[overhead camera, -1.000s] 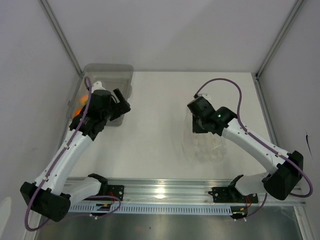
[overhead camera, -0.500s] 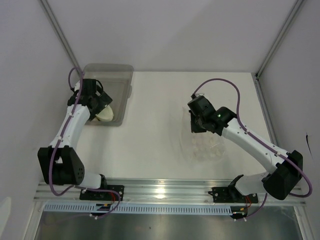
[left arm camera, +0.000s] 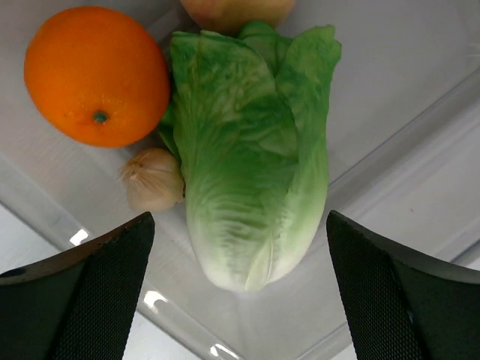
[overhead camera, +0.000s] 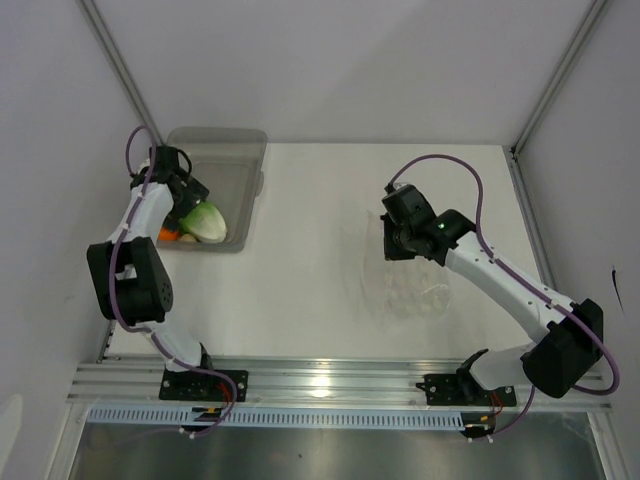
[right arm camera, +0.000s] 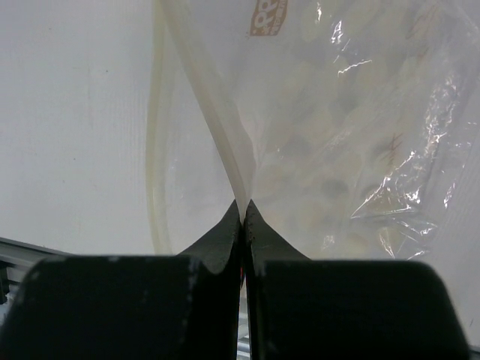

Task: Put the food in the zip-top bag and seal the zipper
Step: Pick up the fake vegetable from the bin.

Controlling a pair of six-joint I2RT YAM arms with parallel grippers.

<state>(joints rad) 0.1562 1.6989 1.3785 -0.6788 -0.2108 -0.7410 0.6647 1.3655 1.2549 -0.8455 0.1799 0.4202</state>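
The grey bin (overhead camera: 243, 150) is holding the lettuce (left arm camera: 251, 172), an orange fruit (left arm camera: 96, 75) and a small beige lump (left arm camera: 154, 178) (another fruit (left arm camera: 236, 7) is peeking in, cut off). The left gripper (left arm camera: 238, 225) is hanging above them, fingers wide apart. The right gripper (right arm camera: 241, 210) is pinching the zip-top bag (right arm camera: 337, 112) on the table (overhead camera: 320, 200).

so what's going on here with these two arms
The left gripper hovers open over the lettuce, which lies in the grey bin with an orange and a small pale lump beside it. The right gripper is shut on an edge of the clear zip-top bag out on the table. No food has been picked up, and none is in the bag yet.
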